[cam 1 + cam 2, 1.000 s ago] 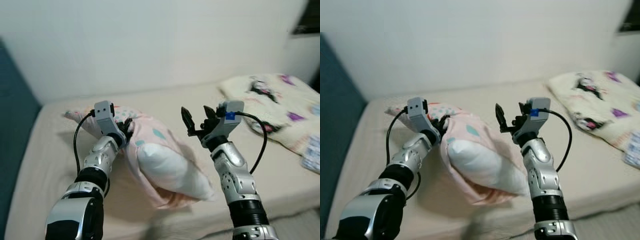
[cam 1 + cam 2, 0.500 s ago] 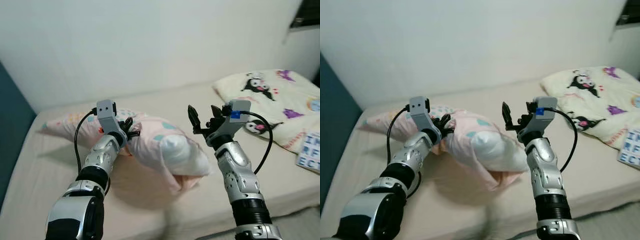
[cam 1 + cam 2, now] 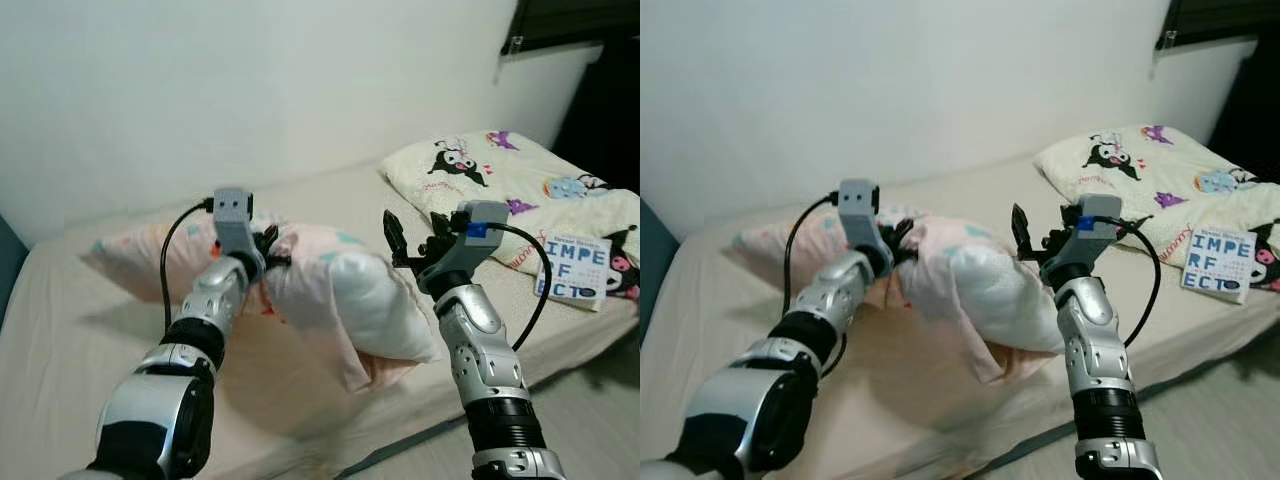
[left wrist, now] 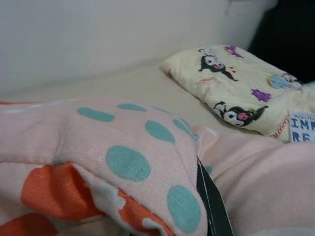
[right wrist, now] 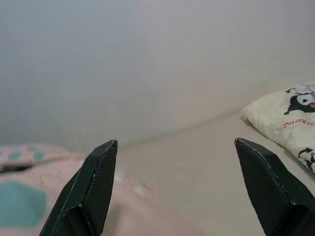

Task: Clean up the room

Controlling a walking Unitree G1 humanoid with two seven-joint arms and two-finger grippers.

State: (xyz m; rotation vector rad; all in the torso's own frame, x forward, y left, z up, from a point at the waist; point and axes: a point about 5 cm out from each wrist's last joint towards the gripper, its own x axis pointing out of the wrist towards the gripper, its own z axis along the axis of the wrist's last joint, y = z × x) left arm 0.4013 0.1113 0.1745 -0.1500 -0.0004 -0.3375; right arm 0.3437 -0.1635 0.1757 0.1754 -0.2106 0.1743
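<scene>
One pink pillow (image 3: pixel 330 290) in a dotted pink case hangs over the middle of the bed (image 3: pixel 70 340), its white inner end bulging toward me and a loose flap of the case hanging at the near edge. The far end of the case stretches out flat toward my left, printed with teal and orange spots.

My left gripper (image 3: pixel 268 255) is clamped on the pillow's cloth at the top fold, roughly mid-length. In the left wrist view the spotted fabric (image 4: pixel 123 162) bunches right over the fingers; one black finger (image 4: pixel 211 206) shows beneath the fold, pressed against the cloth.

My right gripper (image 3: pixel 410 238) hovers just beside the pillow's white end, at the side toward the bed's right end, holding nothing. Its two black fingers (image 5: pixel 93 187) stand wide apart in the right wrist view, with the wall (image 5: pixel 147 59) and bare sheet between them. Whether a fingertip brushes the pillow I cannot tell.

Further out: one cream pillow (image 3: pixel 500 180) printed with cartoon characters lies at the right end of the bed. One book (image 3: pixel 572 270) with large letters on its cover rests on the cream pillow's near edge. Well apart from the pink pillow, both.

One white wall runs behind the bed. A dark window frame (image 3: pixel 560 20) sits at the upper right corner. Floor (image 3: pixel 590 420) shows below the bed's near edge at right.
</scene>
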